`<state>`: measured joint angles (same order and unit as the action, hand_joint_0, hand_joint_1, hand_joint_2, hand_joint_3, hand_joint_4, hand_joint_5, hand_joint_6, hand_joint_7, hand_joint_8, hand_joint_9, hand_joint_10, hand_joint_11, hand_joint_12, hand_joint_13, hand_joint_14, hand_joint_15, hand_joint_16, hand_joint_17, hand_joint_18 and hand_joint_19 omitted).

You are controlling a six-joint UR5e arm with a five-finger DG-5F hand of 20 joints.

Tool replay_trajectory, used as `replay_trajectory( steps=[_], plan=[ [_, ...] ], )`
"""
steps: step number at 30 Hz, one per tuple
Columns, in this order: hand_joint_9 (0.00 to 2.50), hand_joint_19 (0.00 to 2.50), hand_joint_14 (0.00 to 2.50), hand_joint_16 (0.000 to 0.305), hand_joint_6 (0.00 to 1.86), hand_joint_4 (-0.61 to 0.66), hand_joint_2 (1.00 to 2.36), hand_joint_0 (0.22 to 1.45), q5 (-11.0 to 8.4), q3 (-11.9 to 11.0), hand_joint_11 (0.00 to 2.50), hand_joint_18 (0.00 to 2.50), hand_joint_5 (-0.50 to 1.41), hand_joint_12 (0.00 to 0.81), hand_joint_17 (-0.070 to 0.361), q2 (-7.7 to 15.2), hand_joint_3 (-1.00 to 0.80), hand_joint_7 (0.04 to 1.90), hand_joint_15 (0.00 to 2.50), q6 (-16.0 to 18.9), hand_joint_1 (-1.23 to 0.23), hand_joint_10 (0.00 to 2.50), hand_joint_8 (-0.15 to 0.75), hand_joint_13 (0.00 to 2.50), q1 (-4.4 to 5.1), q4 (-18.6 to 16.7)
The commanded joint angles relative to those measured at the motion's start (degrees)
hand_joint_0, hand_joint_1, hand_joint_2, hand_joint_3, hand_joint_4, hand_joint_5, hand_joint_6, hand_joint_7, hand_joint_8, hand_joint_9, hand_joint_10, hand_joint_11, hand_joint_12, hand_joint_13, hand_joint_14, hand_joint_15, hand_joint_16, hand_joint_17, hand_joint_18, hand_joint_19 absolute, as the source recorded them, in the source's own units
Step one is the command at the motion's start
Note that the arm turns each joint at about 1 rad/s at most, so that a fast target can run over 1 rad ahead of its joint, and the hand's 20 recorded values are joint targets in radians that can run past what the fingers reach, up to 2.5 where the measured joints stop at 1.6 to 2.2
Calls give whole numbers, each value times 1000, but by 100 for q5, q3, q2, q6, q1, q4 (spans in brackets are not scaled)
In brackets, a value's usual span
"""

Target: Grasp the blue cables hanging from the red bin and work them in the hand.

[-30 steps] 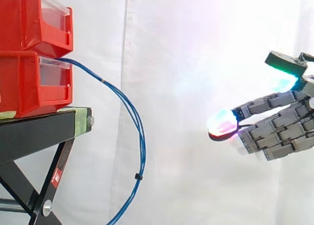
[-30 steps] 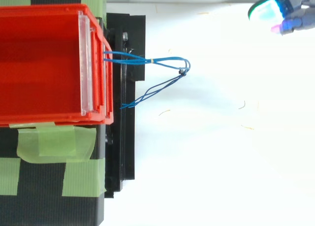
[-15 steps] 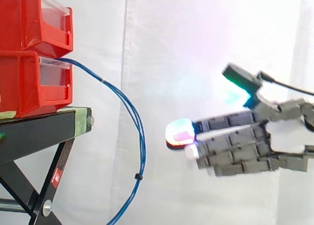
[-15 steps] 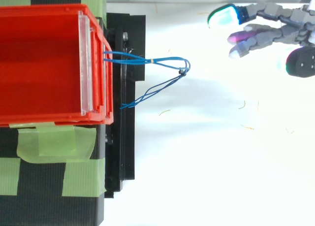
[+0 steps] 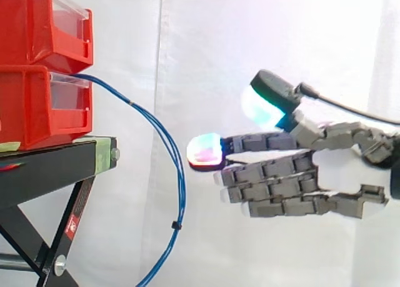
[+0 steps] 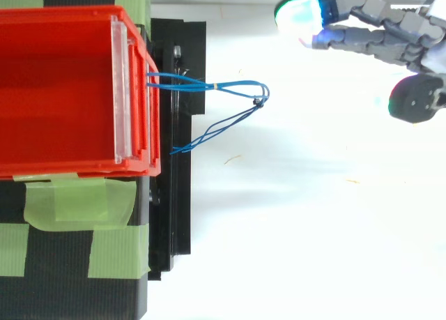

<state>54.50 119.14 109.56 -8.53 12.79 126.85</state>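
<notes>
In the side view, the blue cables are seen leaving the front of the lower red bin on the black stand. They are hung in a wide arc down past the stand's edge, in front of the white curtain. The hand is held level to their right, near but apart. Its fingers are stretched straight toward them and the thumb is raised above, with nothing gripped.

In the top view, the cables are looped out from the bin and back toward the stand. The hand is spread open up to their right, well clear.
</notes>
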Motion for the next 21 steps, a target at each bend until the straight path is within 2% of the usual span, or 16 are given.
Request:
replay_trajectory(
  steps=[1, 7, 8, 16, 21],
  plan=[
    [27, 0, 3, 61, 3, 60, 1000, 647, -88, -294, 0, 0, -279, 324, 138, 531, -1000, 603, 104, 141, -492, 0, 170, 0, 66, -107],
    [68, 0, 3, 62, 3, 52, 1000, 645, -106, -620, 0, 0, -298, 326, 140, 874, -1000, 605, 114, 475, -488, 0, 182, 0, 163, -143],
    [127, 0, 2, 63, 3, 59, 1000, 644, -176, -760, 0, 0, -280, 332, 142, 900, -1000, 593, 95, 370, -505, 0, 197, 1, 259, -125],
    [242, 0, 2, 63, 3, 87, 1000, 660, -370, -787, 17, 0, -256, 335, 142, 900, -1000, 627, 114, -34, -511, 0, 223, 70, 409, -187],
    [313, 0, 3, 62, 4, 94, 1000, 671, -387, -892, 99, 0, -239, 334, 140, 900, -1000, 644, 120, -201, -517, 2, 234, 97, 470, -195]
  ],
)
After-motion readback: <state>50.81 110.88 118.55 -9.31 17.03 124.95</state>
